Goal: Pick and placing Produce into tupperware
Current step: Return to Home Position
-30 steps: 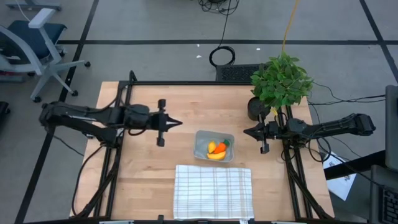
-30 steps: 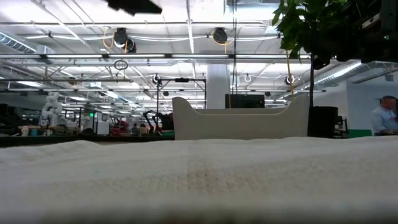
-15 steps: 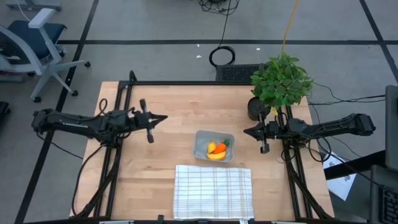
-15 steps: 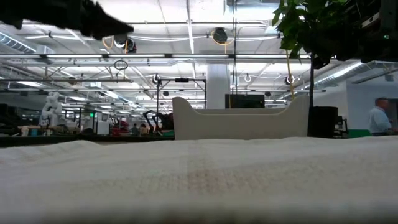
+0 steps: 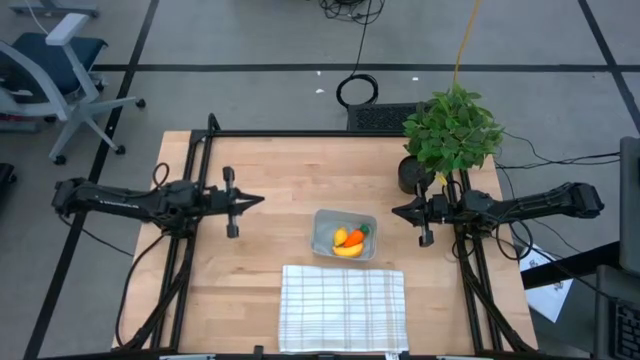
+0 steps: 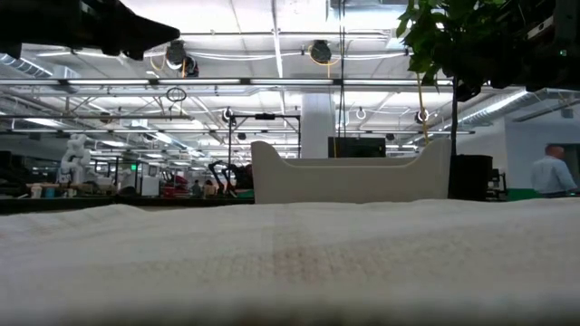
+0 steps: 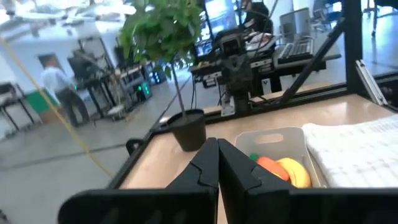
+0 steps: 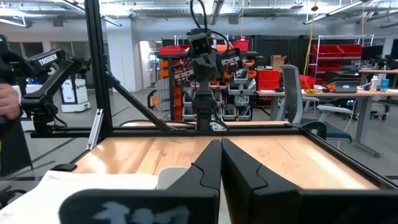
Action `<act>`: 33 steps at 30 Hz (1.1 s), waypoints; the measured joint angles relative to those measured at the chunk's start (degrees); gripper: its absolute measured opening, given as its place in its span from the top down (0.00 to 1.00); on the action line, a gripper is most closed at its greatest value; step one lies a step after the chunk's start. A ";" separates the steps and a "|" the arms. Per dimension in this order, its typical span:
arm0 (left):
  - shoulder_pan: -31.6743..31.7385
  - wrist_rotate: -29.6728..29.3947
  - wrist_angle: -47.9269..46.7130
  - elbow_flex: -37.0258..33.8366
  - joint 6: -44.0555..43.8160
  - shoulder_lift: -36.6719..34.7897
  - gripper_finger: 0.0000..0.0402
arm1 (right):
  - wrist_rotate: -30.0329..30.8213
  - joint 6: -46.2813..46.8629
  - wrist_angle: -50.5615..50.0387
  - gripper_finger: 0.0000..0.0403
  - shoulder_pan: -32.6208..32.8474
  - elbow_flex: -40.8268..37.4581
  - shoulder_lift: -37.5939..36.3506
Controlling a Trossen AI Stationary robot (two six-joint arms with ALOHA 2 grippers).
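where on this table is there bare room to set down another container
Widest bare wood: the far strip of the table, between the left pincer and the potted plant. Also the near left corner, beside the checked cloth. Crowded: the middle right, where the tupperware sits between the cloth, the right pincer and that plant.

Industrial robotics lab, open ceiling pipes [image 6: 272,81], red storage racks [image 8: 339,62], wheeled office chair [image 5: 47,57]
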 joint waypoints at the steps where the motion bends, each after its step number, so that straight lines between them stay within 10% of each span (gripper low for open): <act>1: -0.29 -0.01 0.00 0.00 1.11 -0.28 1.00 | -0.01 0.00 0.03 1.00 0.00 0.00 0.00; 16: 5.56 9.93 22.56 -9.82 1.63 2.49 1.00 | -1.56 0.00 0.67 1.00 0.00 0.00 0.04; 33: 12.02 11.21 9.13 -11.06 -2.08 -5.01 1.00 | -1.56 -0.08 0.31 1.00 0.00 0.00 0.02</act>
